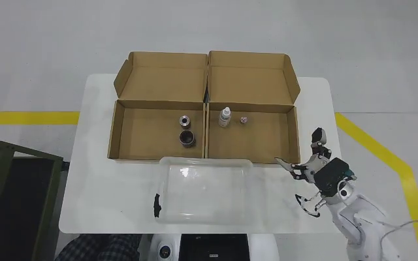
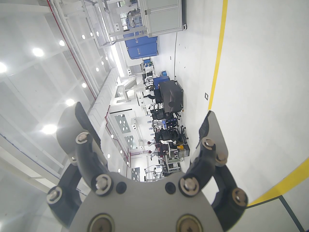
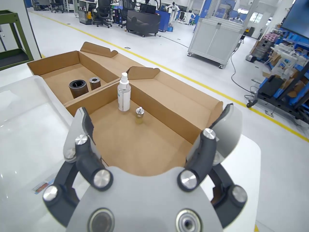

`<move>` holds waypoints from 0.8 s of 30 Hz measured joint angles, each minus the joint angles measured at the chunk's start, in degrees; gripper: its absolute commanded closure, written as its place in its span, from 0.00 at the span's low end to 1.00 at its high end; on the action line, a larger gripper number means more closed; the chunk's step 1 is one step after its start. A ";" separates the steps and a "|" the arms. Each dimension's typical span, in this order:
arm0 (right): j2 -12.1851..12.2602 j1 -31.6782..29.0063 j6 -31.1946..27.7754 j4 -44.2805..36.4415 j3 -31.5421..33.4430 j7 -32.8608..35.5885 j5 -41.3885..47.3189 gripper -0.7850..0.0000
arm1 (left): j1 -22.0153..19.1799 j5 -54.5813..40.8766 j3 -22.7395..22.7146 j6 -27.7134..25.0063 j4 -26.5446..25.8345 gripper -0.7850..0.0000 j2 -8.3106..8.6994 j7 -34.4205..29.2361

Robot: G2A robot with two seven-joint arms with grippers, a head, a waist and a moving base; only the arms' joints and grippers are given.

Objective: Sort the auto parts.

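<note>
Auto parts are in neither gripper. Our right gripper [image 3: 157, 112] has its fingers apart and empty, just off the right end of the clear tray [image 1: 163, 189]. Our left gripper [image 2: 144, 112] is spread too, holding nothing and pointing out at the room. Beyond the tray's left half, the left box [image 1: 114, 134] holds a wide dark cylinder [image 1: 187, 138] and a smaller cylinder [image 1: 185, 121]. Beyond its right half, the right box [image 1: 292, 134] holds a spray bottle [image 1: 225, 117] and a small capped piece [image 1: 243, 120]. The tray looks empty to us, so sorting seems nearly finished. For any further pick we should come straight down, clear of the box walls.
</note>
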 measured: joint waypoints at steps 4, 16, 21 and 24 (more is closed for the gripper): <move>0.13 -4.16 1.25 -0.07 2.72 -4.18 -1.16 0.00 | 0.00 0.00 0.00 0.00 0.00 0.00 0.00 0.00; 0.26 -9.50 3.24 1.47 6.09 -9.64 -1.31 0.00 | 0.00 0.00 0.00 0.00 0.00 0.00 0.00 0.00; 0.26 -9.49 3.25 1.47 6.08 -9.64 -1.29 0.00 | 0.00 0.00 0.00 0.00 0.00 0.00 0.00 0.00; 0.26 -9.49 3.25 1.47 6.08 -9.63 -1.30 0.00 | 0.00 0.00 0.00 0.00 0.00 0.00 0.00 0.00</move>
